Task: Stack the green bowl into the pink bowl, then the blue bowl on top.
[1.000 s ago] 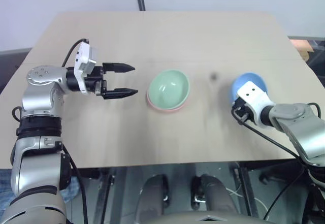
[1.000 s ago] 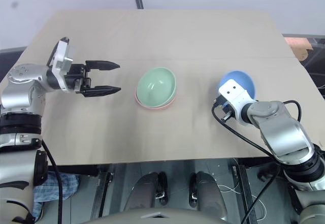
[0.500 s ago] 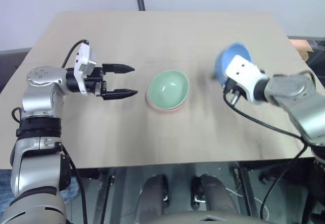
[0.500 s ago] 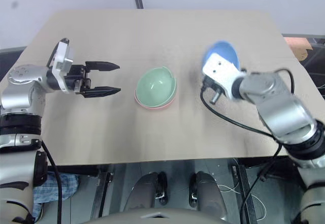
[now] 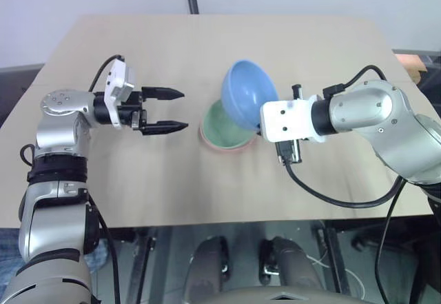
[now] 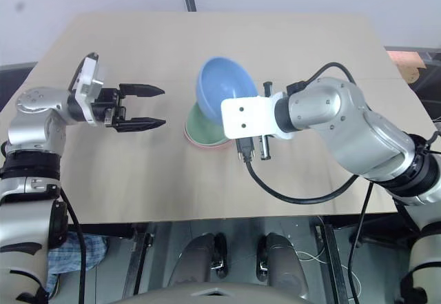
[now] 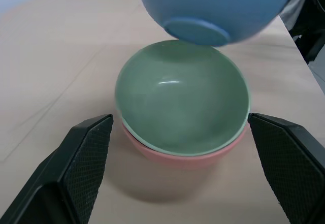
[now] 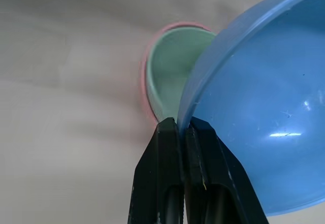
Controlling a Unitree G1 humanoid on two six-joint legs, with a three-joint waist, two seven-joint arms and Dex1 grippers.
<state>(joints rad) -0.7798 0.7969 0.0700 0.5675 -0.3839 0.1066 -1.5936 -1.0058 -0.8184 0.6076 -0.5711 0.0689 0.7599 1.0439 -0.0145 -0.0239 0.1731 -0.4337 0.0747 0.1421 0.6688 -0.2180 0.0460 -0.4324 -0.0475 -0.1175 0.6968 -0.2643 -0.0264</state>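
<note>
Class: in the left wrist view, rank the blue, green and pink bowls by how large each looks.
1. blue bowl, though it is raised nearer the camera and cropped, so unsure.
2. green bowl.
3. pink bowl, mostly hidden; only its rim shows.

Mid-frame, the mint-green bowl (image 5: 224, 130) sits nested in the salmon-pink bowl (image 5: 222, 145); the sky-blue bowl (image 5: 248, 103) hangs tilted just above them.

Sky-blue bowl (image 5: 246, 94), mint-green bowl (image 7: 180, 97), salmon-pink bowl (image 7: 183, 158), tan table (image 5: 207, 42).

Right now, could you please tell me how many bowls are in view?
3: round salmon-pink bowl on the table, pale mint-green bowl nested inside it, sky-blue bowl held tilted above them.
</note>
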